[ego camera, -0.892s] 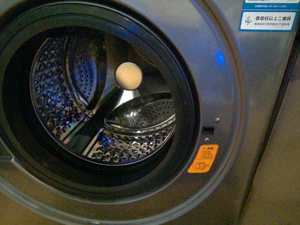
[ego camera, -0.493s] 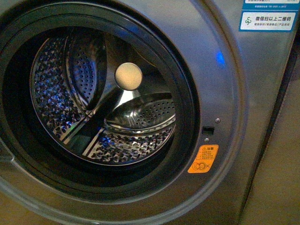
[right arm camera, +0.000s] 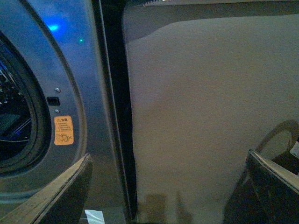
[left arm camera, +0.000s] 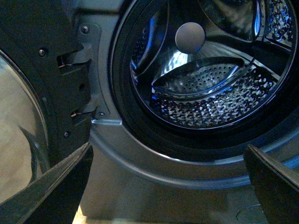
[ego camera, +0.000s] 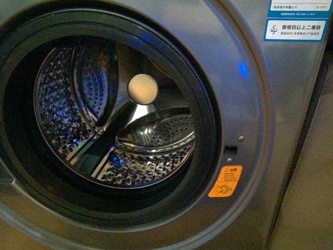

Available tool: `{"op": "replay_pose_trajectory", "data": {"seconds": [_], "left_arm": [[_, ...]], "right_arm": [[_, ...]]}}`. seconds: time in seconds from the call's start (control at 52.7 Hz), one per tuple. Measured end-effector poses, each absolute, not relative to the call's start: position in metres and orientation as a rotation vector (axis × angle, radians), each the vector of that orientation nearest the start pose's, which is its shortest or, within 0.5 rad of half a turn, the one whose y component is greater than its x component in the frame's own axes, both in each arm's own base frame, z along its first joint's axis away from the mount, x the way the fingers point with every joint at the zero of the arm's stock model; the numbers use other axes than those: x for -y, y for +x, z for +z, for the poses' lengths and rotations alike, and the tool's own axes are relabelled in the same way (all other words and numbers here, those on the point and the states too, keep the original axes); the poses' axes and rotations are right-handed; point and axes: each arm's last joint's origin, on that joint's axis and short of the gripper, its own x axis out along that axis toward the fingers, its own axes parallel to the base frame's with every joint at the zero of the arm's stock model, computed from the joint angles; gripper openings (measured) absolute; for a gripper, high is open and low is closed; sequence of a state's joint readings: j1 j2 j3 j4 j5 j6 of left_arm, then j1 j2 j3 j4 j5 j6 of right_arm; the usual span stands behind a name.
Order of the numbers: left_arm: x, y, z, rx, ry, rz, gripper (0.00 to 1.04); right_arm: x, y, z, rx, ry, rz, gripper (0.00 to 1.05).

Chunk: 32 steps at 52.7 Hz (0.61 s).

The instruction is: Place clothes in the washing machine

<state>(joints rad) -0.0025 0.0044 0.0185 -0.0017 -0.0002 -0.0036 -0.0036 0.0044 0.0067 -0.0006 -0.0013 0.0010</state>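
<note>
Gaping left hand (left arm camera: 168, 148), fingers spread wide, nothing between them, faces round opening. Right hand (right arm camera: 169, 154) likewise spread and empty, facing beige surface (right arm camera: 201, 116) beside machine. Washing machine (ego camera: 260, 104) fills front view, door (left arm camera: 28, 121) swung open. Orange sticker (ego camera: 226, 181) lower right of frame, blue light (ego camera: 242, 67) above it. Black rim (ego camera: 210, 130) rings steel drum (ego camera: 62, 104); pale round cap (ego camera: 142, 89) at drum's back, near frame centre.

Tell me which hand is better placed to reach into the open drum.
Left, probably. The left hand is open and its wrist view faces the drum directly; the right hand, also open, mostly faces a beige surface beside the washing machine.
</note>
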Motion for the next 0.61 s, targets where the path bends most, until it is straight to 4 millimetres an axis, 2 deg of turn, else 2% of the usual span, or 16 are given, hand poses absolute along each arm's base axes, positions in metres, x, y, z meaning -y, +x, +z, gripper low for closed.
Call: {"op": "replay_pose_trajectory", "data": {"seconds": [0.19,0.474,0.531,0.607], "left_arm": [[0.000,0.097,0.169,0.012,-0.004,-0.002,0.98],[0.000,0.097,0.169,0.012,-0.004,-0.002,0.98],[0.000,0.097,0.169,0.012,-0.004,-0.002,0.98],[0.000,0.097,0.169,0.012,-0.004,-0.002,0.98]], "right_arm": [[-0.001,0.097,0.181,0.160,0.042,0.087,0.97],[0.002,0.104,0.185,0.147,0.063,0.132,0.97],[0.005,0.108,0.192,0.146,0.074,0.134,0.97],[0.014,0.115,0.210,0.162,0.089,0.134,0.97]]}}
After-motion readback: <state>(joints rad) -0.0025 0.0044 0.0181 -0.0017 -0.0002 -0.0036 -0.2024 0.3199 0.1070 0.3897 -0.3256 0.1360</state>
